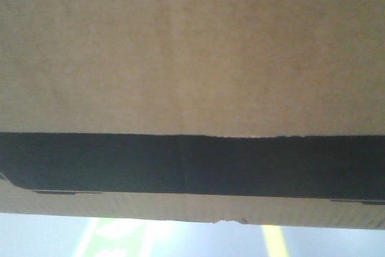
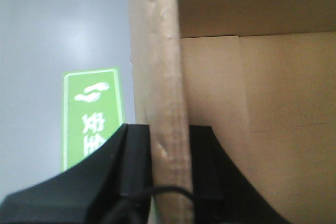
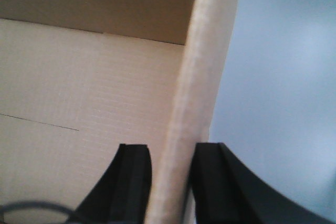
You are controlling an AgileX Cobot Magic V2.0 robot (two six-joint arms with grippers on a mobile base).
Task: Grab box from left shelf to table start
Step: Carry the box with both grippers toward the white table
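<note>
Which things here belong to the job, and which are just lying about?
Job: box; left hand and right hand, each clamped on a box wall.
Lying about: green floor sign; yellow floor line; grey floor.

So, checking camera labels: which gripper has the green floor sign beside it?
The left gripper, shut on the box: green sign beside it. The right gripper has only grey floor.

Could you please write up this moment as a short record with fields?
Object: large brown corrugated cardboard box with a black printed band, filling the front view
Left tool: shut on a box wall edge
Right tool: shut on a box wall edge
Floor: grey, with a green painted sign
Shelf and table: not in view
</note>
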